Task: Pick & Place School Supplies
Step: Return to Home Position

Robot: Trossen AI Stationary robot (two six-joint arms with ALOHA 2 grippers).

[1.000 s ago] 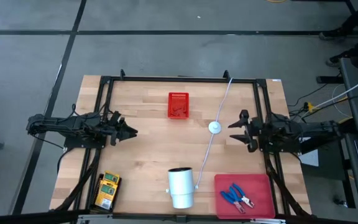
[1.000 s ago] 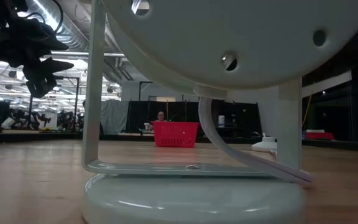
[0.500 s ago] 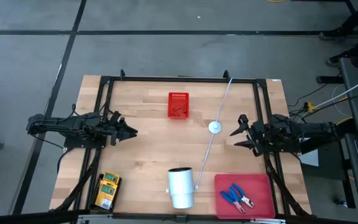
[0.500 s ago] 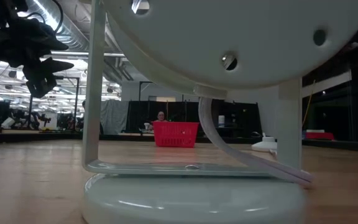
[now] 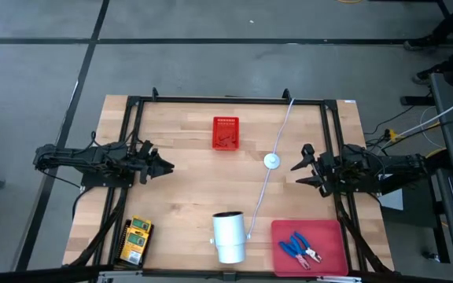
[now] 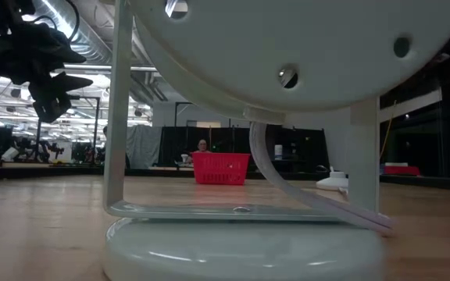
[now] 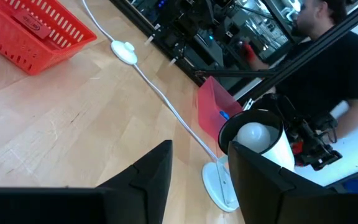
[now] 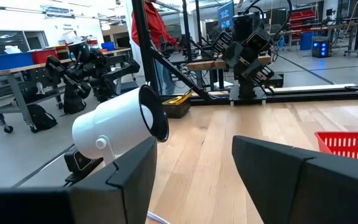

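What the red bin (image 5: 226, 119) held could not be made out, while the blue-handled tools (image 5: 300, 250) were seen in the pink bin (image 5: 329, 236) at the near right corner of the bench (image 5: 187, 196), well clear of the right pincer (image 5: 296, 174), whose fingers were spread apart like those of the left pincer (image 5: 169, 166).

Bare table (image 5: 187, 189) centre (1 cord (image 5: 263, 187) across)

High view: straight down, whole worktop (image 5: 187, 196). Low view: worktop level, close behind white lamp (image 6: 287, 47), facing red basket (image 6: 221, 168). Wrist views: looking across worktop from opposite sides. All four share white lamp and red basket.
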